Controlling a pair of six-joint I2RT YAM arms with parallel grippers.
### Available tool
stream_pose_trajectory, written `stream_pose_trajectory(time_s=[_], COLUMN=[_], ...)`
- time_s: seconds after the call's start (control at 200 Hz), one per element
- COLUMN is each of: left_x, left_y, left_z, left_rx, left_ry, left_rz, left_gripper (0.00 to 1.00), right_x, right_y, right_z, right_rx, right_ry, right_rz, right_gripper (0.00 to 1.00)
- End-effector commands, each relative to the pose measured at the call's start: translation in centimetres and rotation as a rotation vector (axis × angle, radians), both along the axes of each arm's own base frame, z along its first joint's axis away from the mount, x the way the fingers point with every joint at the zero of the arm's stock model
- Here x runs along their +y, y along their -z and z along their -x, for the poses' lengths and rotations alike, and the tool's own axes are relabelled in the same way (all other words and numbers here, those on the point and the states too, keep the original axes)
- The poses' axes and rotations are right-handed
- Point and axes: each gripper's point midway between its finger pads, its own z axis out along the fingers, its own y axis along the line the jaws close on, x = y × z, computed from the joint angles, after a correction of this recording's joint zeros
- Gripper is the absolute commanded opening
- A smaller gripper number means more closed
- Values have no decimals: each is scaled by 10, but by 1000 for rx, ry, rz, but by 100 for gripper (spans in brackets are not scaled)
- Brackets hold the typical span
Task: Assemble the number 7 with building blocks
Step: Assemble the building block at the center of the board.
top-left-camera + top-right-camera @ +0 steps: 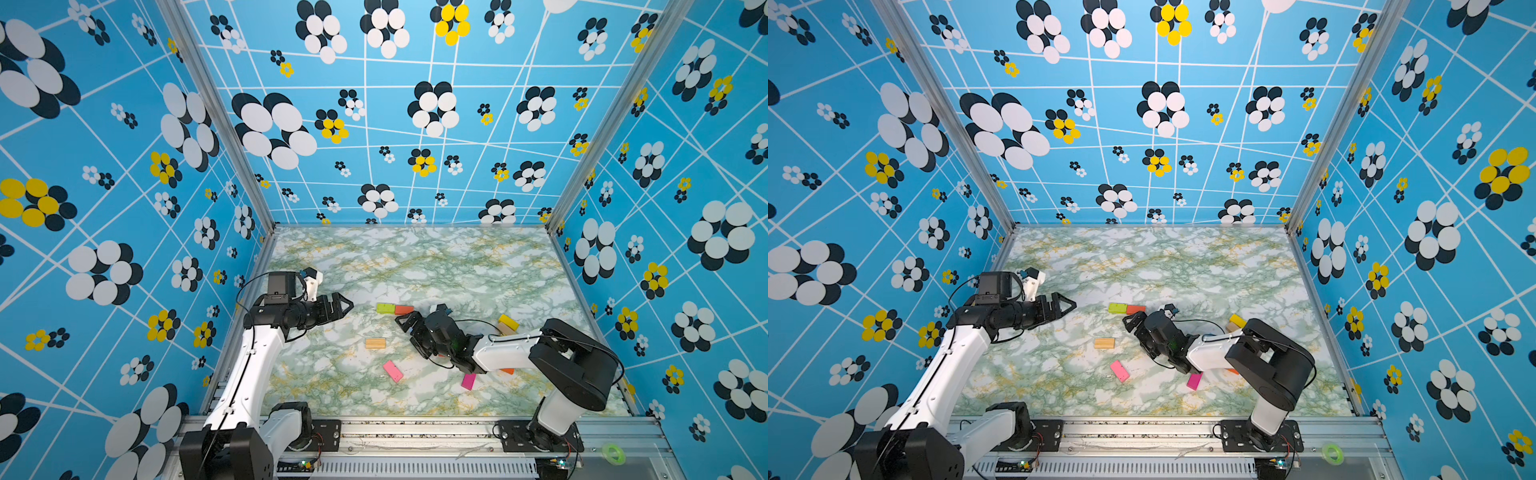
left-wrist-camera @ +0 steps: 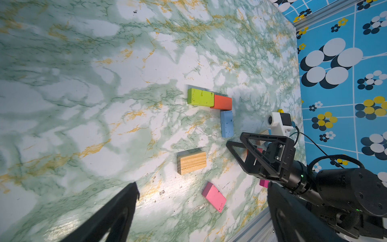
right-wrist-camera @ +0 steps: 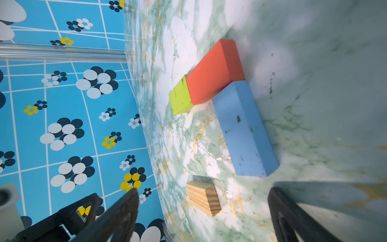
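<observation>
Marbled tabletop holds touching green block, orange block, blue block.

Blue flower-print walls; green-veined marble tabletop; aluminium front rail

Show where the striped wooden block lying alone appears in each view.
Both top views: wooden block, mid-table, between the green block and the pink block.
Left wrist: near the picture's centre, also between green and pink.
Right wrist: low in the picture, apart from the light blue block; pink is not in view.
Shared landmark: the green block touching the orange block.
</observation>
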Motion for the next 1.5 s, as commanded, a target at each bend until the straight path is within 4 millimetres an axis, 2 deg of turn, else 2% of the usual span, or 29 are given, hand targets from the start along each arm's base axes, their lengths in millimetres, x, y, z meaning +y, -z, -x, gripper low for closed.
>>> stream_pose_trajectory(time_s=[0.0,1.494], left_x=[-2,-3], left_y=[-3,-4], left_z=[3,4], left_rx=[-26,-31], left_ry=[19,27], left_rz=[-16,-21], left_gripper=[99,99], right_x=[-12,-11], right_y=[26,39], right_z=[1,-6], right_rx=[44,64], right_ry=[33,36], right_rz=[60,62], right_gripper=[99,99])
